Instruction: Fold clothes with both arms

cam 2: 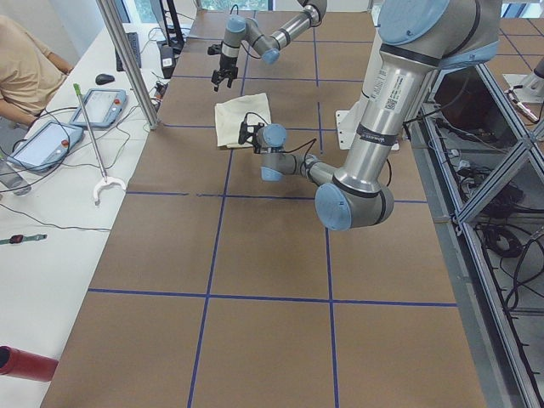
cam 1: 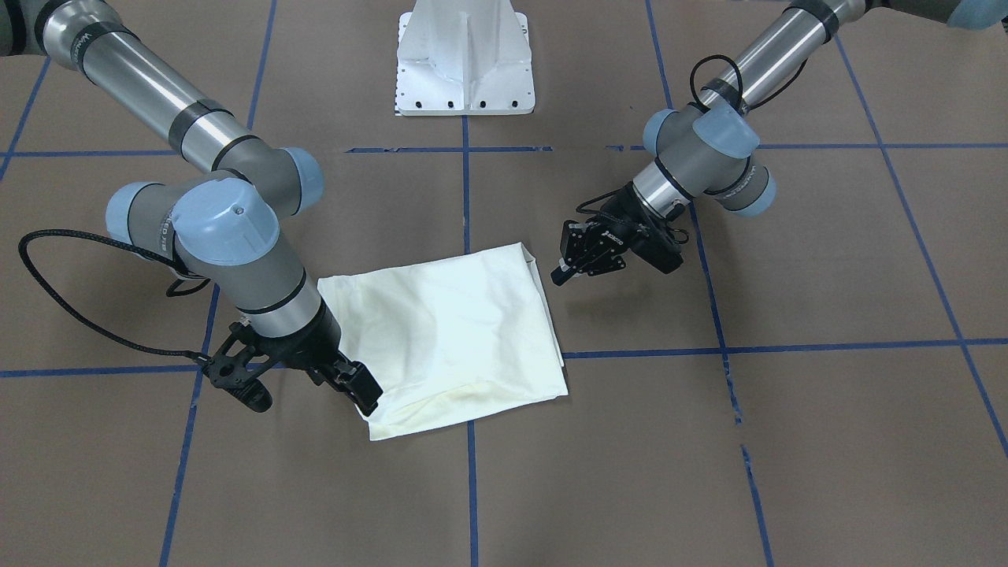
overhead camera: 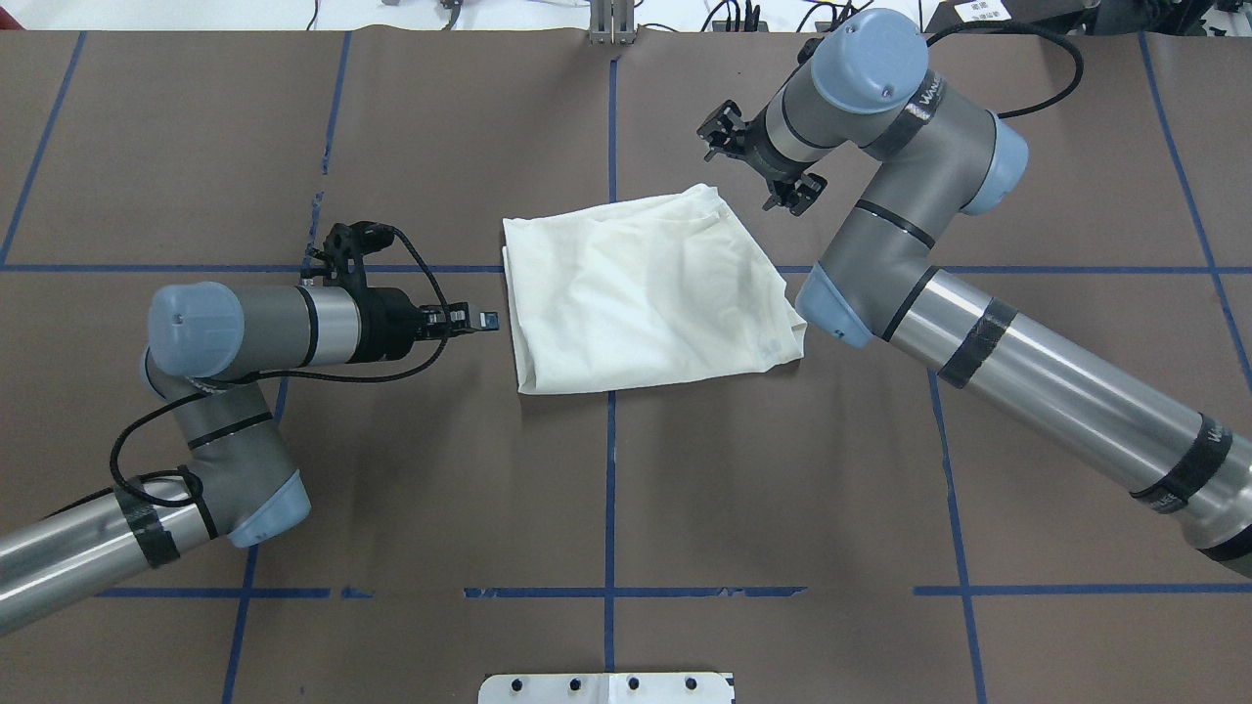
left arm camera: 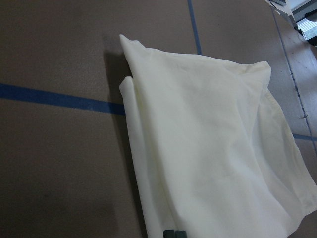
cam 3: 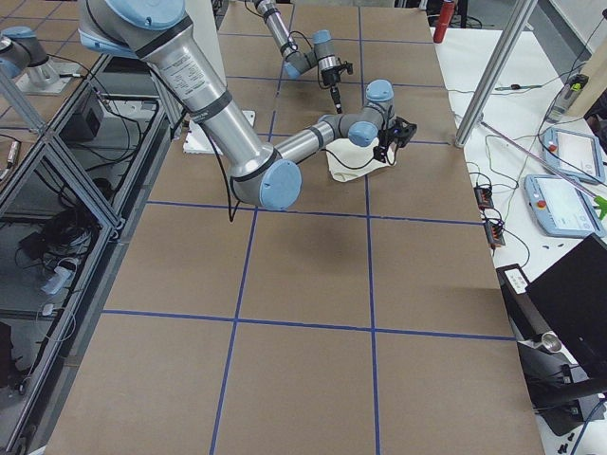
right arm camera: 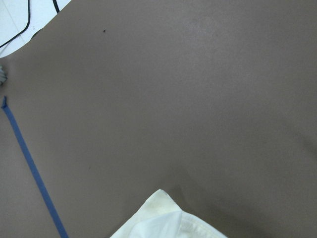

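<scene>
The cream shirt (overhead camera: 646, 293) lies folded into a rough square at the table's middle, plain side up with no print showing. My left gripper (overhead camera: 486, 320) hovers tilted downward just off the shirt's left edge with its fingers together and nothing between them. In the left wrist view its fingertips (left arm camera: 173, 233) touch at the bottom edge, over the shirt (left arm camera: 208, 148). In the front-facing view my right gripper (cam 1: 358, 390) hangs open over the shirt's (cam 1: 449, 331) far right corner. The right wrist view shows only that corner (right arm camera: 163, 223), not the fingers.
Blue tape lines (overhead camera: 610, 469) grid the brown table. The white pedestal base (cam 1: 465, 71) stands at the robot's side. On the side bench past the table's far edge, a person (cam 2: 25, 76) sits beside tablets (cam 2: 98, 106). A red cylinder (cam 2: 25, 364) lies there too.
</scene>
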